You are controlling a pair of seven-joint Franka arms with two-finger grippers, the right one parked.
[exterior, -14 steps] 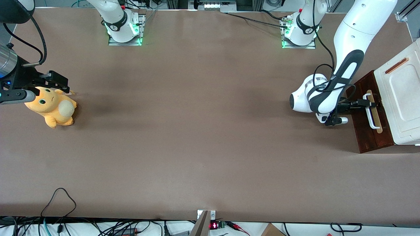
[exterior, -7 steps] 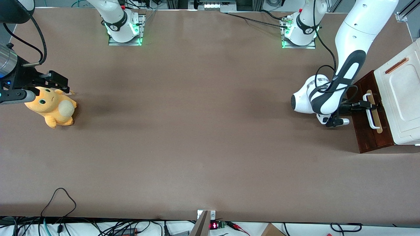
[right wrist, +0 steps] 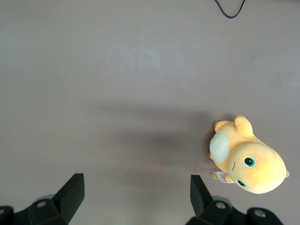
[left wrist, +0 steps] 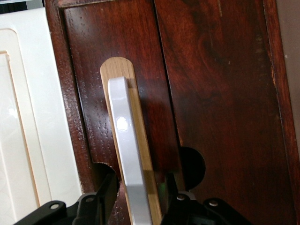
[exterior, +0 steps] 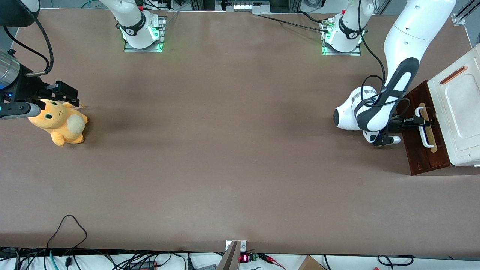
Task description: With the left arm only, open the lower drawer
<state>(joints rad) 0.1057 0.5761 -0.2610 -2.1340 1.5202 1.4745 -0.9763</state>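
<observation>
Left arm (exterior: 390, 90) gripper (exterior: 420, 121) at lower drawer (exterior: 422, 150) front, fingers (left wrist: 96, 206) straddling white bar handle (left wrist: 129, 159), not visibly clamped. Drawer at working arm's end of bench (exterior: 225, 150), under white cabinet top (exterior: 459, 108).

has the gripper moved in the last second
Barely: the gripper stays at the white handle of the lower drawer, its fingers either side of the bar, slightly nearer the cabinet.
</observation>
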